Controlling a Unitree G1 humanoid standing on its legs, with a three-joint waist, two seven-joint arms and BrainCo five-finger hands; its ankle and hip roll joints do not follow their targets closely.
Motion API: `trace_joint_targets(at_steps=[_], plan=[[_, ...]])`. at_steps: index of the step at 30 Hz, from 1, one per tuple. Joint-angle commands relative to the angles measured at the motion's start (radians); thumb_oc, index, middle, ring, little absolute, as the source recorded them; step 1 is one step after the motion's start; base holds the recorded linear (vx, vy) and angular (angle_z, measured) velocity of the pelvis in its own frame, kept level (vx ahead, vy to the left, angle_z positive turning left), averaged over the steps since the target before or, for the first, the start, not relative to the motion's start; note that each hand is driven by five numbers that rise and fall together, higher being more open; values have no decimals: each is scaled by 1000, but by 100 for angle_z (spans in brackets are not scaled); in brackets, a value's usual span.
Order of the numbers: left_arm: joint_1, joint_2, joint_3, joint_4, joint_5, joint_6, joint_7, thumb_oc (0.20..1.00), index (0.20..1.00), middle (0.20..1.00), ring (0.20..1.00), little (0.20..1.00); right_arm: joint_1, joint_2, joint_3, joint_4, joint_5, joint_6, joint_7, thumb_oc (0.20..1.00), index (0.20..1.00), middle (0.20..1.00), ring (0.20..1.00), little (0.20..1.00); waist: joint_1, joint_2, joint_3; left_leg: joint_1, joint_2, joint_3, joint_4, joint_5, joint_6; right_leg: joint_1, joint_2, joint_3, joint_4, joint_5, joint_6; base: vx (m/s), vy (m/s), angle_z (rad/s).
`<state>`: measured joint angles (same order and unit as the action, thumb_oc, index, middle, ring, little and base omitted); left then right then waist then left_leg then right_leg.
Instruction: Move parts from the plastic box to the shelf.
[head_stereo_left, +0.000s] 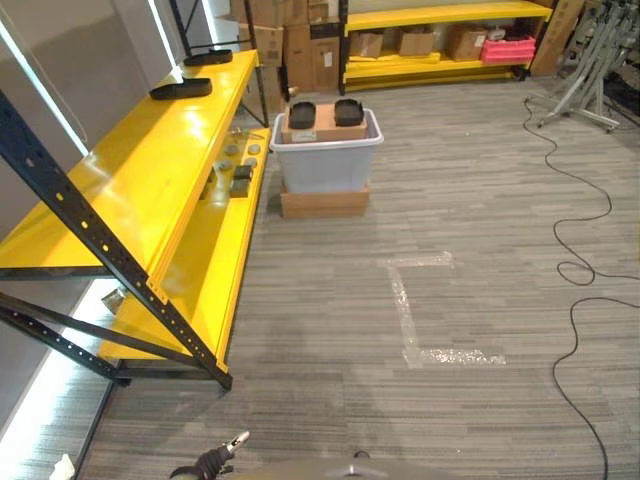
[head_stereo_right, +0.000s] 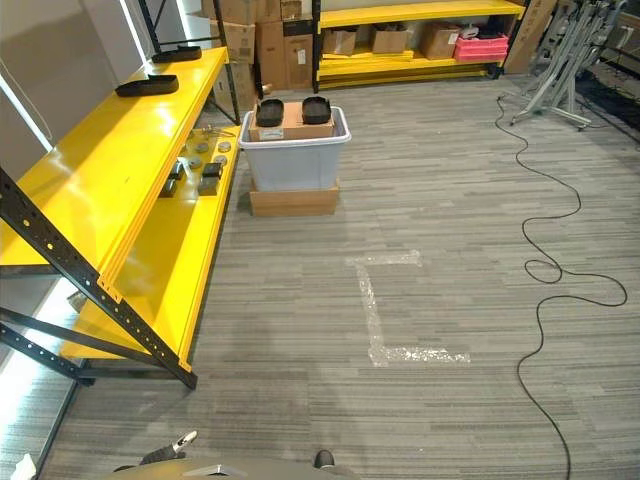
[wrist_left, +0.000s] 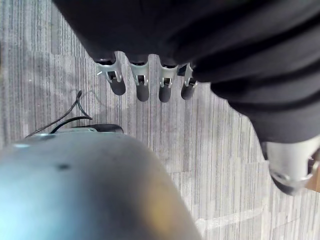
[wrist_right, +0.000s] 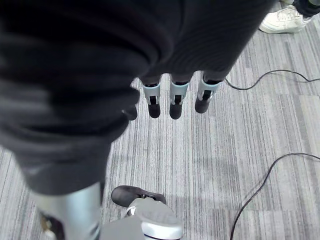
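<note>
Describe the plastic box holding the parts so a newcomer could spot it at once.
Follow the long yellow shelf unit to its far end. Just beside it on the grey carpet stands a pale grey plastic tub on a flat brown cardboard box. Unlike the cartons behind, it carries two black moulded parts on top.

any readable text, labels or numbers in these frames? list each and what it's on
None can be read.
White label on the cardboard box in the plastic box: too small to read.
Cartons by the far shelf: markings too blurred to read.
Yellow shelf and the parts on its lower level: no print visible.
</note>
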<state>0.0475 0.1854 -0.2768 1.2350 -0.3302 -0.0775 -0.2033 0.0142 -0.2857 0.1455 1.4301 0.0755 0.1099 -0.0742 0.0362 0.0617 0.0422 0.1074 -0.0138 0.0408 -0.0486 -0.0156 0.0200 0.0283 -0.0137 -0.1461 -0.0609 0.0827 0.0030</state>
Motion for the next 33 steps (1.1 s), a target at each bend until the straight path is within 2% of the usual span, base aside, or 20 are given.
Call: trace_joint_targets(at_steps=[1, 8, 15, 17, 18, 20, 29, 33], plan=[[-52, 17, 16, 34, 7, -27, -1, 1000, 1000, 1000, 1000, 1000, -41, 16, 45, 65, -27, -17, -19, 1000, 1000, 1000, 1000, 1000, 2, -48, -15, -40, -1, 13, -39, 4, -30, 46, -84, 22, -26, -26, 114, 0, 0, 0], [-57, 19, 18, 41, 27, -27, 65, 1000, 1000, 1000, 1000, 1000, -45, 16, 54, 62, -24, -9, -22, 1000, 1000, 1000, 1000, 1000, 4, -50, -16, -38, -2, 13, -39, 5, -30, 48, -83, 20, -26, -26, 113, 0, 0, 0], [-61, 16, 28, 55, 31, -5, 83, 1000, 1000, 1000, 1000, 1000, -47, 19, 58, 60, -24, -2, -24, 1000, 1000, 1000, 1000, 1000, 5, -52, -16, -35, -3, 11, -39, 5, -29, 52, -83, 19, -26, -26, 112, 0, 0, 0], [-62, 14, 27, 57, 31, 19, 95, 1000, 1000, 1000, 1000, 1000, -48, 18, 60, 60, -21, 1, -22, 1000, 1000, 1000, 1000, 1000, 6, -52, -16, -35, -3, 10, -39, 5, -29, 52, -84, 18, -26, -26, 113, 0, 0, 0], [-63, 12, 26, 64, 50, 62, 125, 1000, 1000, 1000, 1000, 1000, -49, 20, 59, 60, -20, 4, -23, 1000, 1000, 1000, 1000, 1000, 6, -52, -16, -34, -4, 9, -39, 6, -29, 53, -84, 18, -26, -25, 113, 0, 0, 0], [-63, 10, 29, 83, 83, 53, 138, 1000, 1000, 1000, 1000, 1000, -48, 25, 62, 61, -18, 6, -25, 1000, 1000, 1000, 1000, 1000, 5, -54, -19, -34, -4, 11, -39, 5, -29, 53, -84, 17, -26, -25, 114, 40, 0, 0], [-71, 4, 33, 97, 69, 118, 184, 1000, 1000, 1000, 1000, 1000, -47, 32, 72, 56, -18, 13, -31, 1000, 1000, 1000, 1000, 1000, 2, -54, -19, -33, -5, 13, -39, 6, -27, 53, -86, 18, -26, -23, 113, 4, 1, 0], [-72, 3, 37, 104, 69, 127, 188, 1000, 1000, 1000, 1000, 1000, -47, 33, 73, 56, -19, 14, -31, 1000, 1000, 1000, 1000, 1000, 1, -54, -19, -31, -6, 15, -39, 5, -27, 55, -86, 18, -26, -23, 113, 0, 0, 0]])
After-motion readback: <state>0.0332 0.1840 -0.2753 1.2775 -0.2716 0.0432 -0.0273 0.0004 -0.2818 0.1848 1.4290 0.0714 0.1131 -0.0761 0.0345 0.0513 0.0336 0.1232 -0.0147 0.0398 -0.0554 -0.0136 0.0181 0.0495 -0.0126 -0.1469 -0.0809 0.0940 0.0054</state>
